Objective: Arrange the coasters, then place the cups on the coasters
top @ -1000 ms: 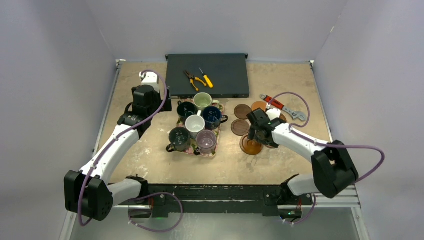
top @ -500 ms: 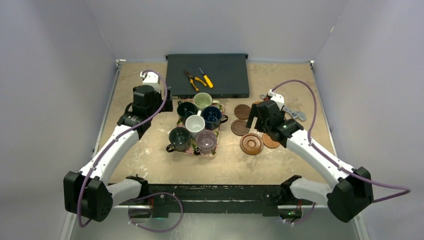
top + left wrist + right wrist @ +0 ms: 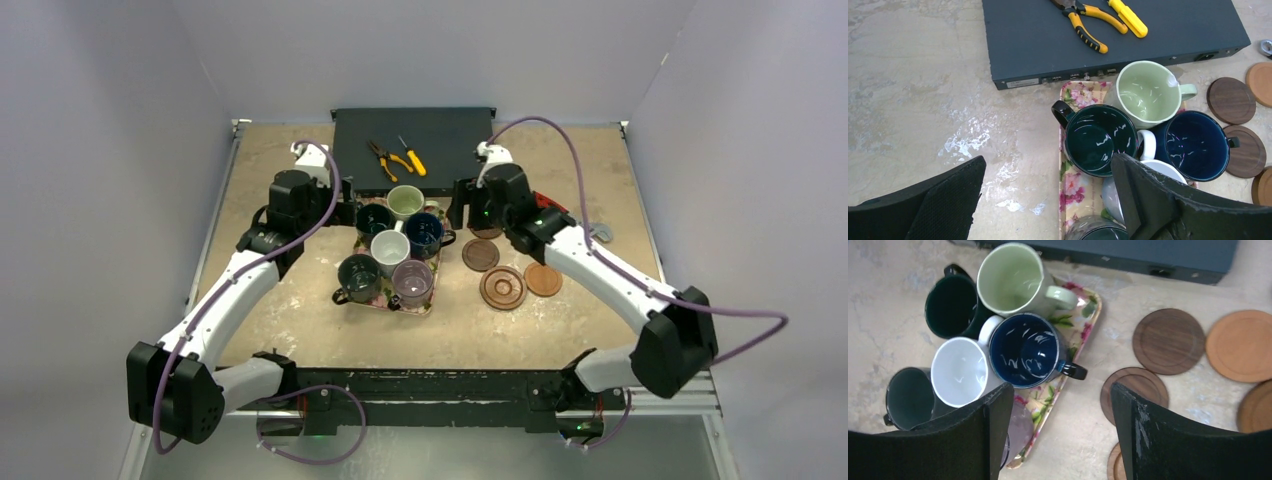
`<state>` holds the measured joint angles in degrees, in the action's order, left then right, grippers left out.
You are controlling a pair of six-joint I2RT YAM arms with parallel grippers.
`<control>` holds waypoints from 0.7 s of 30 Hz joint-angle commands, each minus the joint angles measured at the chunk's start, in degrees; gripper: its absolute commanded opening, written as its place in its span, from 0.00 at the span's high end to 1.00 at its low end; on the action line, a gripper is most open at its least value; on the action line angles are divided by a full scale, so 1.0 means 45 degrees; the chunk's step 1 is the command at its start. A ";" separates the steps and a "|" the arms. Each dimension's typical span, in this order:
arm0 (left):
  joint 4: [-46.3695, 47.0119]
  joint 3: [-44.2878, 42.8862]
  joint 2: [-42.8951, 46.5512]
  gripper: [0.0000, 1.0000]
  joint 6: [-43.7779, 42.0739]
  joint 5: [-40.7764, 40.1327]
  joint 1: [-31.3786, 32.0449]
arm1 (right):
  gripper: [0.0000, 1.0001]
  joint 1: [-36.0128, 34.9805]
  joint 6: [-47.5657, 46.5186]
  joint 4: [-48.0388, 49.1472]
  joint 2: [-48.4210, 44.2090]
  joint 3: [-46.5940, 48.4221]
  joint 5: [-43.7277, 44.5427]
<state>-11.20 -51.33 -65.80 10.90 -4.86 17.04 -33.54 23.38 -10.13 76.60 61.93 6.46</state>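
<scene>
My left gripper [image 3: 1045, 167] hangs wide open and empty over the left rim of the floral tray [image 3: 1073, 187]. The dark teal mug [image 3: 1100, 140] sits just ahead of it, handle turned to the far left. Further right, the navy mug [image 3: 1025, 351] stands at the tray's right edge, its handle pointing out toward the coasters [image 3: 1169, 341] on the bare table beside the tray. My right gripper [image 3: 1060, 390] is spread wide above that handle, holding nothing. I judge the right arm nearer, with the nearest dark coaster [image 3: 1134, 394] just right of its fingers.
</scene>
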 commanded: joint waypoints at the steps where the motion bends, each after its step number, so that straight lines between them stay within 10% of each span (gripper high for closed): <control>1: 0.0389 -0.0231 -0.0131 0.04 -0.0063 0.0187 0.0091 | 0.28 -0.0660 -0.0692 -0.0008 0.1118 0.0845 0.0079; 10: 0.0187 -0.0338 -0.0303 0.06 -0.0041 -0.0285 0.0081 | 0.39 -0.1447 0.2693 -0.2135 0.3261 0.2060 0.1498; 21: 0.0117 -0.0406 -0.0348 0.06 0.0143 -0.0248 0.0080 | 0.37 -0.1785 0.6129 0.0293 0.3457 0.0476 0.0851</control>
<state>-11.75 -51.33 -67.85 10.96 -5.37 17.06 -41.34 43.94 -12.93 91.90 65.06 10.44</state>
